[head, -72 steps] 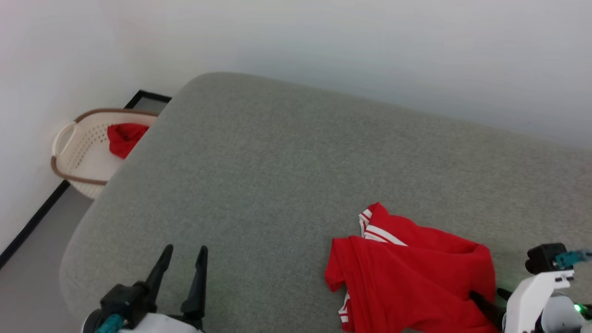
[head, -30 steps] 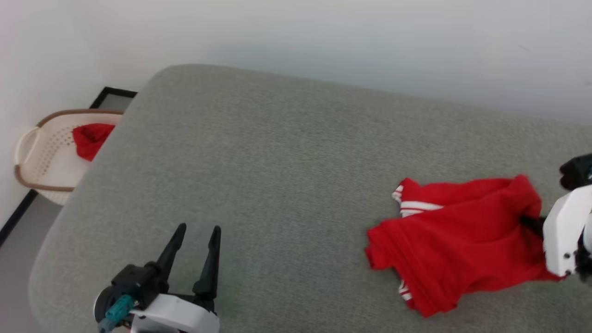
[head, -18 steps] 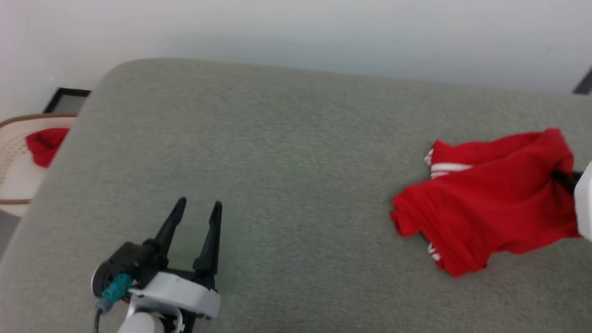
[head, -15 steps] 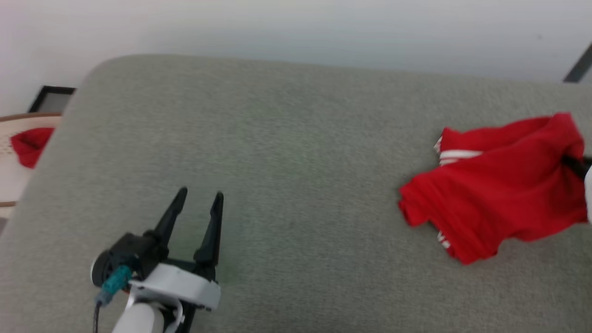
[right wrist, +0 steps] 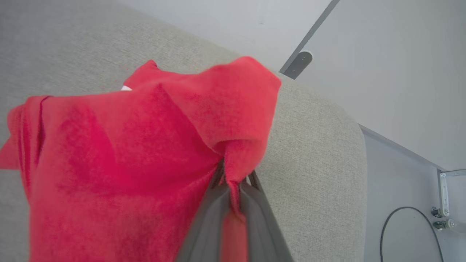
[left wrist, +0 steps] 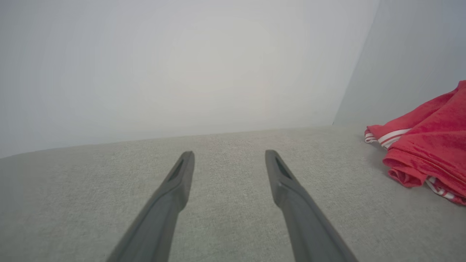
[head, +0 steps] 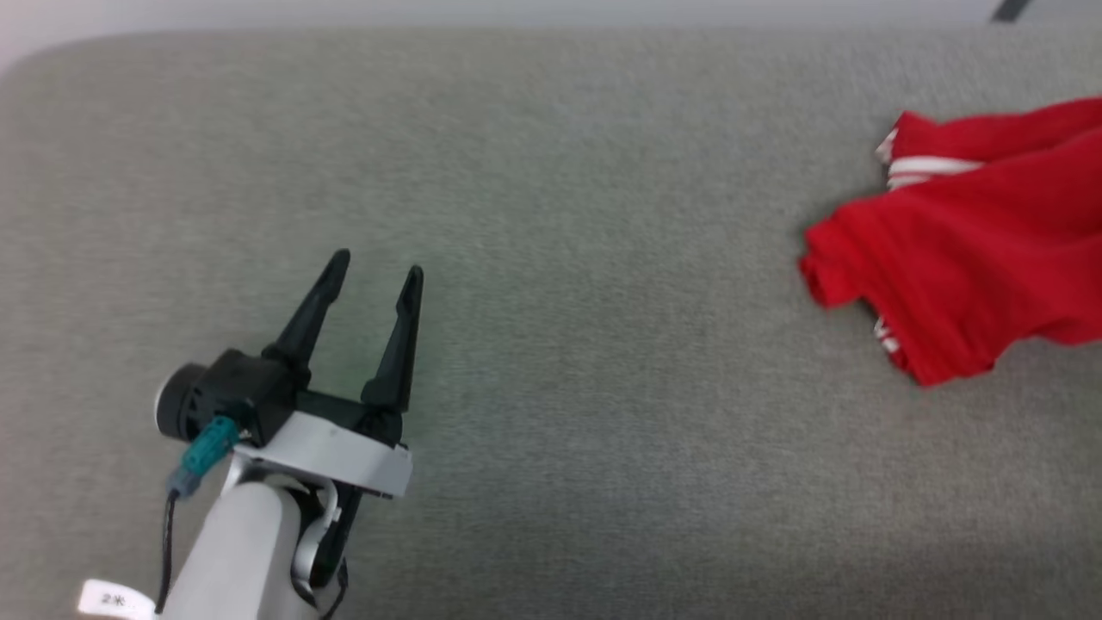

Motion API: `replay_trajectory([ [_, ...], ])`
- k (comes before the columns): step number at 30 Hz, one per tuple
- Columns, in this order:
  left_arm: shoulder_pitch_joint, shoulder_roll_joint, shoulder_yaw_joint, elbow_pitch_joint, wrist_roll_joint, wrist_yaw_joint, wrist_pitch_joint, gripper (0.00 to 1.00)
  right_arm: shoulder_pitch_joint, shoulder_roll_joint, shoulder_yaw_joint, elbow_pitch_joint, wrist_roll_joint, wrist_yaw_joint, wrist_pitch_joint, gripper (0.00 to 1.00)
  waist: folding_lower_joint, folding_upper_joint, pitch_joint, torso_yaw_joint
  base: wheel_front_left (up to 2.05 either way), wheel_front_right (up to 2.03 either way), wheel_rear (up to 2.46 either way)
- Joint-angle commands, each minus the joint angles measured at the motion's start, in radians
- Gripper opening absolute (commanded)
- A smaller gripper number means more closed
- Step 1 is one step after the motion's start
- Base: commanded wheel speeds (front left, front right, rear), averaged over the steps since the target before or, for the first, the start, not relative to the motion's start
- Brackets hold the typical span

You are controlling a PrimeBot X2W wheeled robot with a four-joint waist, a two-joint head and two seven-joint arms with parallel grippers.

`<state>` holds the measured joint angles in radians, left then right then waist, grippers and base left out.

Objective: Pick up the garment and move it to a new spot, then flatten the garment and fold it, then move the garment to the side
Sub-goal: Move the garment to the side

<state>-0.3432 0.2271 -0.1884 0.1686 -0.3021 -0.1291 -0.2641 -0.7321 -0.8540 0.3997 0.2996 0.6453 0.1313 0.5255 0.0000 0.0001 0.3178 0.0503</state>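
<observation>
The garment (head: 973,250) is a red shirt with white-striped trim, bunched at the right edge of the head view and running off it. In the right wrist view my right gripper (right wrist: 235,174) is shut on a pinched fold of the garment (right wrist: 120,153), which drapes from the fingers toward the grey cushion. My left gripper (head: 374,263) stands open over bare cushion at the lower left, well away from the garment. The left wrist view has the same open left gripper (left wrist: 229,154) with the garment (left wrist: 426,145) off to the right.
A wide grey upholstered surface (head: 560,258) carries everything, with a pale wall (left wrist: 182,65) behind it. In the right wrist view the cushion's rounded end (right wrist: 346,145) drops to a grey floor with a cable (right wrist: 397,222) and a metal bracket (right wrist: 446,196).
The head camera has swung right and down, so the basket at the left has left the view. The garment, pinched in my right gripper, has been carried rightward across the cushion. My left gripper stays open.
</observation>
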Motion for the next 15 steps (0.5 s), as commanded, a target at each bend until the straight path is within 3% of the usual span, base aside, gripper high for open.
replay_trajectory([
  [1,-0.019,0.005,-0.001,-0.005,0.008,-0.003,0.001,1.00,-0.021,-0.013,0.006,0.012,-0.009,-0.001,-0.020,0.00,0.0000,-0.0001,0.064,-0.058,0.00,0.00,0.00],
  [15,-0.106,0.041,-0.012,-0.029,0.025,-0.003,0.001,1.00,-0.127,-0.126,0.051,0.173,-0.020,-0.001,-0.178,0.00,0.0000,-0.0001,0.191,-0.115,0.00,0.00,0.00],
])
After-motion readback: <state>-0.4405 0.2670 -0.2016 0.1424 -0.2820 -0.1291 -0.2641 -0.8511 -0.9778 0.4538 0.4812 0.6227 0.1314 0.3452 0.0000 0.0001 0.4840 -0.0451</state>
